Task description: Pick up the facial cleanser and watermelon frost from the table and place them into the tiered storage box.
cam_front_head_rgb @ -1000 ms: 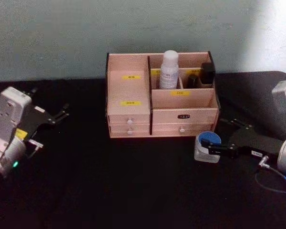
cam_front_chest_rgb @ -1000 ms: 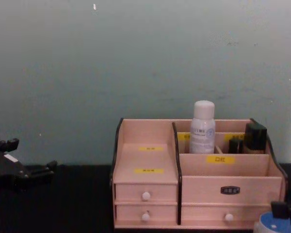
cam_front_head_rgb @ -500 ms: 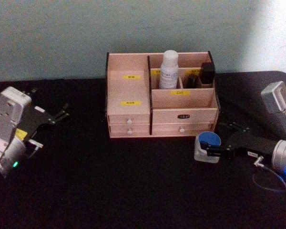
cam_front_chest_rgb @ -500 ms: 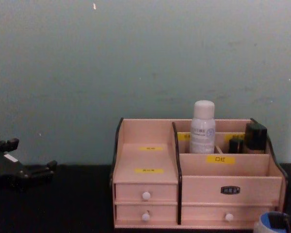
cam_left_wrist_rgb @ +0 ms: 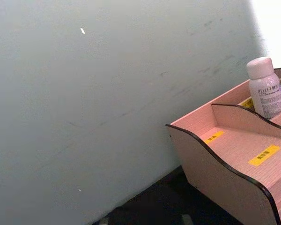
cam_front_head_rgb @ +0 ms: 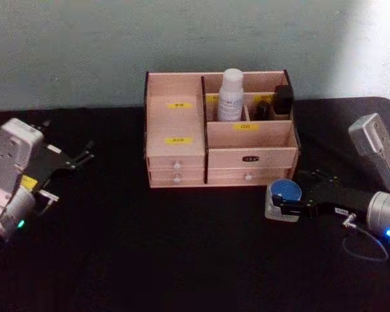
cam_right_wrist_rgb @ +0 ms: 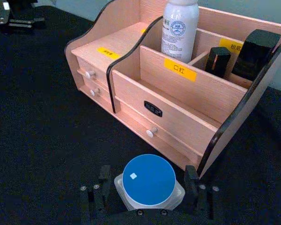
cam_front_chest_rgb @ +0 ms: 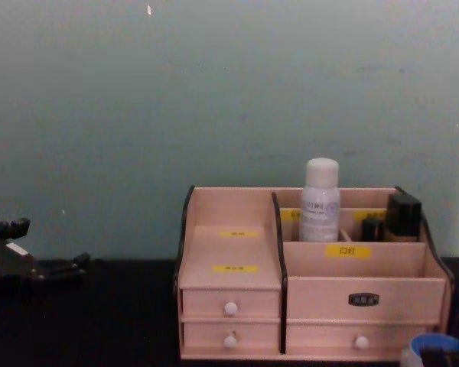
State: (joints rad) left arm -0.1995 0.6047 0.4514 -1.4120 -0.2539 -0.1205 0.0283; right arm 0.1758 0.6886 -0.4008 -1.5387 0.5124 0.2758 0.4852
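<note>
A black desk (cam_front_head_rgb: pixel 182 253) stands against a pale grey-green wall (cam_front_head_rgb: pixel 84 45). At its rear middle sits the tiered storage box (cam_front_head_rgb: pixel 175 123), a pale pinkish-wood organiser. It has stepped compartments, black side edges, yellow labels and small white-knobbed drawers along the front.

The facial cleanser (cam_front_head_rgb: pixel 231 94) is a tall slim white cylindrical bottle with a rounded white cap and grey print. It stands upright in a rear compartment of the box's right half, behind a yellow-labelled divider. Two small dark bottles (cam_front_head_rgb: pixel 283 99) stand in the rear compartment beside it, nearer the box's right side.

The watermelon frost (cam_front_head_rgb: pixel 285 192) is a short squat clear jar with a round blue-topped lid. It rests upright on the desk, outside the box and just in front of its front right corner.

The right end effector (cam_right_wrist_rgb: pixel 146 186) reaches in low from the right and straddles the jar. Its two black fingers (cam_right_wrist_rgb: pixel 102 182) are spread, one on either side and close to the jar's walls. A thin gap shows on at least one side.

The left end effector (cam_front_head_rgb: pixel 87 152) is parked at the desk's left side, well apart from the box. Its black fingers are spread and hold nothing.
</note>
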